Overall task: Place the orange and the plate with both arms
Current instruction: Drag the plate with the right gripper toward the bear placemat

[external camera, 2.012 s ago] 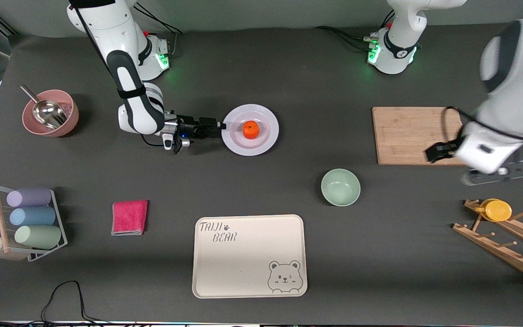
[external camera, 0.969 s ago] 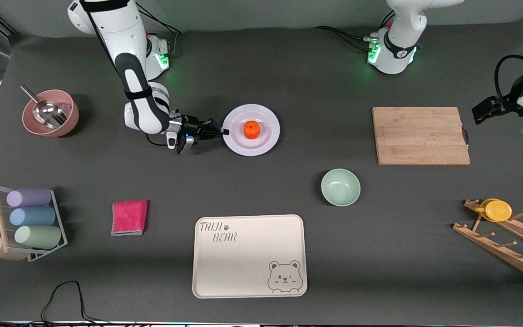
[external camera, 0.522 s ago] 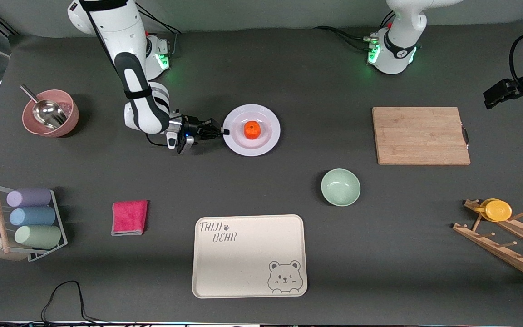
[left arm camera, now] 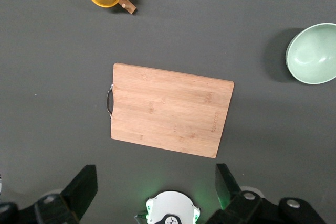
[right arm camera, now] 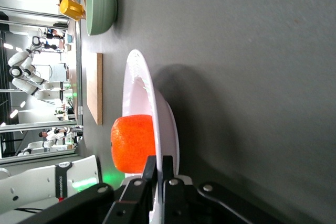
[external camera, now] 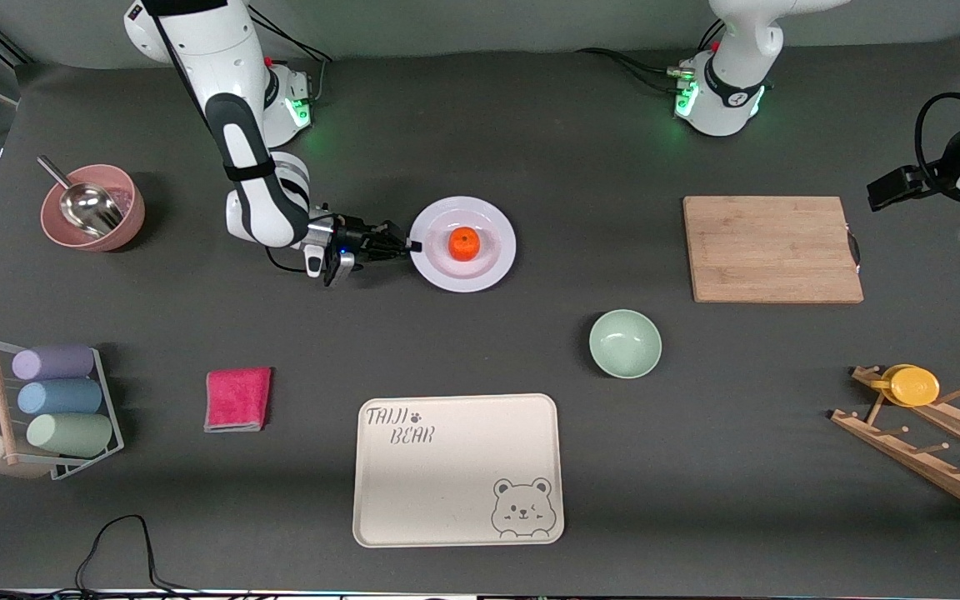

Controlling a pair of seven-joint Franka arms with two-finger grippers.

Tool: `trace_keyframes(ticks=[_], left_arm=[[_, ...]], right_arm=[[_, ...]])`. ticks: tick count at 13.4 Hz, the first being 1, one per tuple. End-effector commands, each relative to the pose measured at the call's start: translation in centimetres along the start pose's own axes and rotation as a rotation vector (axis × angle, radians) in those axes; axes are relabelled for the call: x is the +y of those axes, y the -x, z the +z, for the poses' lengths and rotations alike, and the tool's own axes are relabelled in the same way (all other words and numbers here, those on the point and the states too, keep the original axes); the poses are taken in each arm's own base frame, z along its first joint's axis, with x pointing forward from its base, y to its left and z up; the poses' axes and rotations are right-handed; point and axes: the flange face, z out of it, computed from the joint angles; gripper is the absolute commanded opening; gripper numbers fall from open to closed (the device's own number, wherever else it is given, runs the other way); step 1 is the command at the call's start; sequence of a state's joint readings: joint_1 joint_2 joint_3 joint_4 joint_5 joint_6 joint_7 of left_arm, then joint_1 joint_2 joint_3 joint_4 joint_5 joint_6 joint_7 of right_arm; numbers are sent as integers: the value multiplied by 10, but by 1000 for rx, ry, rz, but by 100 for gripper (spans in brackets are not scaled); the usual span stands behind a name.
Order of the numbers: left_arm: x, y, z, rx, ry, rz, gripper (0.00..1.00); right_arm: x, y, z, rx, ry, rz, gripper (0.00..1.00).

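The pale plate (external camera: 488,260) lies on the table's middle, toward the right arm's end, with the orange (external camera: 464,243) at its centre. My right gripper (external camera: 410,246) is shut on the plate's rim, at the edge toward the right arm's end. The right wrist view shows both fingers (right arm camera: 150,170) pinching the plate's (right arm camera: 137,85) thin rim, the orange (right arm camera: 132,142) just past them. My left gripper (external camera: 887,190) hangs open and empty in the air just off the handle end of the cutting board (external camera: 772,248). The left wrist view shows that gripper (left arm camera: 155,183) high above the board (left arm camera: 170,109).
A green bowl (external camera: 625,342) sits nearer the camera than the board. The cream bear tray (external camera: 457,469) lies near the front edge, with a pink cloth (external camera: 237,398) beside it. A pink bowl with a scoop (external camera: 93,207), a cup rack (external camera: 47,408) and a wooden rack with a yellow cup (external camera: 913,385) stand at the table's ends.
The left arm has swung up off the cutting board toward its end of the table. The right gripper has shifted the plate and orange slightly toward the camera.
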State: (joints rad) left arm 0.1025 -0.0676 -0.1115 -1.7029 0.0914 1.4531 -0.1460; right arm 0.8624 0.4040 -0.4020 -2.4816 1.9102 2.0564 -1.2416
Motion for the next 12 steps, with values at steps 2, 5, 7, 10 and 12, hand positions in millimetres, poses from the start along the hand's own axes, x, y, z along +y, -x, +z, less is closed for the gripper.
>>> trace_keyframes(ticks=[2, 5, 7, 10, 12], left_arm=[[4, 7, 10, 32, 11, 32, 100], [-3, 6, 12, 30, 24, 25, 100], [-6, 5, 14, 21, 26, 19, 100], [-10, 5, 15, 15, 28, 12, 100], [-8, 4, 16, 11, 29, 15, 100]], right_arm=[[-20, -23, 3, 42, -25, 46, 0], [-27, -37, 0, 59, -48, 76, 0], [-35, -46, -3, 73, -63, 88, 0], [-47, -52, -6, 82, -84, 108, 0], [-51, -58, -7, 89, -91, 102, 0]])
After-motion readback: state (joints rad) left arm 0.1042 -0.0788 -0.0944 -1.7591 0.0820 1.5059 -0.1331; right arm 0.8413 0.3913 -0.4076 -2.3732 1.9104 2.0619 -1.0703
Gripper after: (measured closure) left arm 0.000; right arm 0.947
